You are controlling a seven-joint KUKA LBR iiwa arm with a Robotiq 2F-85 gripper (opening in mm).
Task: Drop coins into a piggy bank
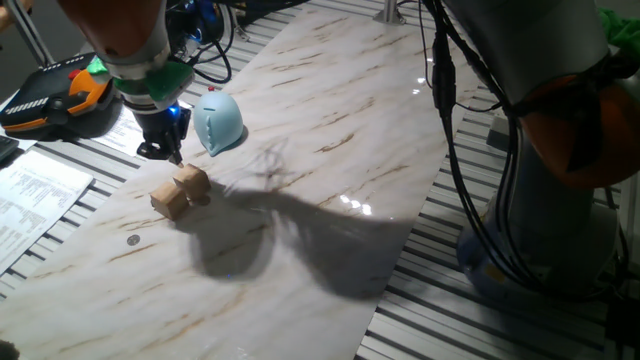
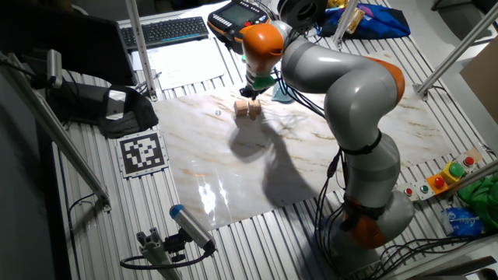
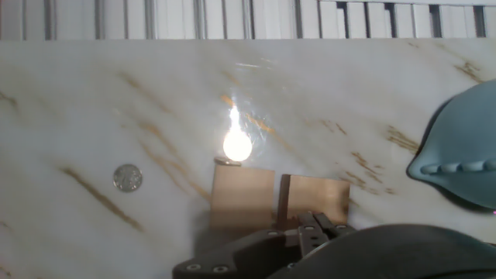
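A coin lies flat on the marble table left of two tan wooden cubes; it also shows in one fixed view. A second small dark disc peeks out at the far edge of the left cube, under a glare spot. The pale blue piggy bank stands just beyond the cubes and fills the right edge of the hand view. My gripper hangs just above the cubes and left of the piggy bank. Its fingertips look pressed together, with nothing visible between them.
An orange-and-black case and printed sheets lie left of the marble table. Cables hang at the right beside the robot base. A keyboard sits behind the table in the other fixed view.
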